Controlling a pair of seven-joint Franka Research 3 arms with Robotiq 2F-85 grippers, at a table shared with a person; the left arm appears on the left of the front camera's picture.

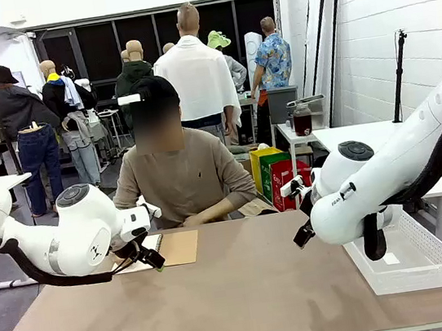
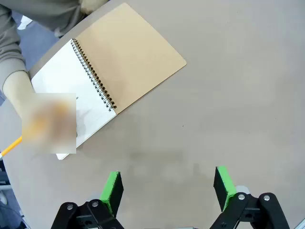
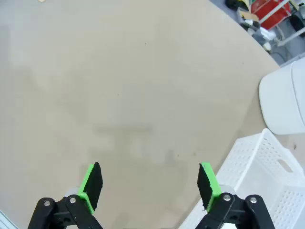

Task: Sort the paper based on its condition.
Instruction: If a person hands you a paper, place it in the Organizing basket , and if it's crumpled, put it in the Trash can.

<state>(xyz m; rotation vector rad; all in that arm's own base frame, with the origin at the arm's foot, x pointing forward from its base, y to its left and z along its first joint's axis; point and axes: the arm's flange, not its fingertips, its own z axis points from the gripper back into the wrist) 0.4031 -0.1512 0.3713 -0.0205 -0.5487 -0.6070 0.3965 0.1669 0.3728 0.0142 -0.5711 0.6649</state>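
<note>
The paper is in view. A spiral-bound notebook (image 2: pixel 128 62) lies open on the table, its brown cover folded out beside a white page (image 2: pixel 71 90). The person's hand rests on that page and holds a yellow pencil (image 2: pixel 12 147). My left gripper (image 2: pixel 167 186) hovers open above bare table just short of the notebook, with nothing between its green pads. From the front, the left gripper (image 1: pixel 154 261) sits at the notebook's (image 1: pixel 179 247) near edge. My right gripper (image 3: pixel 150 183) is open and empty over bare table, beside a white basket (image 3: pixel 252 191).
The white slatted basket (image 1: pixel 403 259) stands at the table's right edge under my right arm (image 1: pixel 350 205). The person sits at the far side, leaning over the notebook. The brown tabletop (image 1: pixel 247 293) stretches between the two arms.
</note>
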